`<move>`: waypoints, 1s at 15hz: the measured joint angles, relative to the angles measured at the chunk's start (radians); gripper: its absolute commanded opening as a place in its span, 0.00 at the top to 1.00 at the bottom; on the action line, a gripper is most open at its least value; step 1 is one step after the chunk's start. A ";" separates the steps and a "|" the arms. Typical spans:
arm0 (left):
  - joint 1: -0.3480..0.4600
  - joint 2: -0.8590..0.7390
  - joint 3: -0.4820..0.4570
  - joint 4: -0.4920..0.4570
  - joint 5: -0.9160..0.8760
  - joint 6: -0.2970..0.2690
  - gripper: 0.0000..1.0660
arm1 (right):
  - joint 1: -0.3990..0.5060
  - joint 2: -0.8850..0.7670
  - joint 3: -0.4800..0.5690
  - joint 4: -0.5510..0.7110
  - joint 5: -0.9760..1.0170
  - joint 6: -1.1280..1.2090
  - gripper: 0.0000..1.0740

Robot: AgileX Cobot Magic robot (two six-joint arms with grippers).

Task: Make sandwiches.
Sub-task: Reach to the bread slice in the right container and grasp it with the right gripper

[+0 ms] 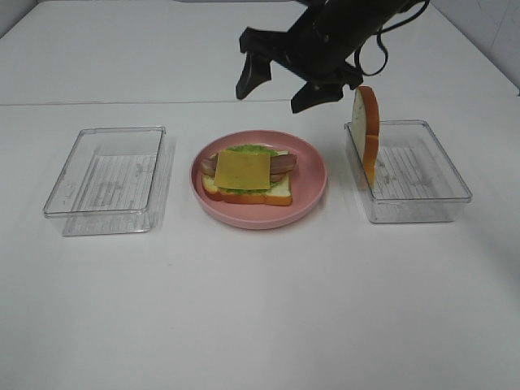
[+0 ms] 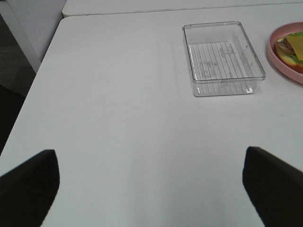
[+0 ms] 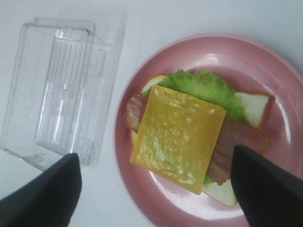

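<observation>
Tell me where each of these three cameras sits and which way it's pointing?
Exterior high: mounted above, looking down on the table, the pink plate, two clear trays and the right arm's open hand.
Left wrist: on the left arm, well above bare table, facing the left tray; its open hand's dark fingertips frame the view.
Right wrist: on the right arm, looking straight down on the cheese; dark fingertips show.
Shared: all three show the plate and left tray.

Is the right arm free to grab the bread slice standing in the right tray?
Probably yes: the right gripper is open and empty above the plate, and the bread slice leans upright on the tray's left wall, uncovered.
</observation>
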 measured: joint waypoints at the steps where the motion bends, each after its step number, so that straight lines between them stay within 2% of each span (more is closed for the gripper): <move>1: 0.000 0.000 0.000 0.000 0.000 0.000 0.08 | 0.000 -0.039 0.000 -0.008 0.000 0.000 0.22; 4: 0.000 0.000 0.000 0.000 0.000 0.000 0.08 | -0.013 -0.164 0.000 -0.105 0.008 0.056 0.22; 6: 0.000 0.000 0.000 0.000 0.000 0.000 0.08 | -0.056 -0.212 -0.002 -0.200 0.053 0.137 0.22; 7: 0.000 0.000 0.000 0.000 0.000 0.000 0.08 | -0.137 -0.230 -0.002 -0.345 0.137 0.241 0.22; 10: 0.000 0.000 0.000 0.000 0.000 0.000 0.08 | -0.179 -0.228 -0.002 -0.528 0.239 0.326 0.22; 14: 0.000 0.000 0.000 0.000 0.000 0.000 0.08 | -0.178 -0.178 -0.004 -0.543 0.264 0.341 0.22; 15: 0.000 0.000 0.000 0.000 0.000 0.000 0.08 | -0.178 -0.144 -0.037 -0.516 0.276 0.325 0.22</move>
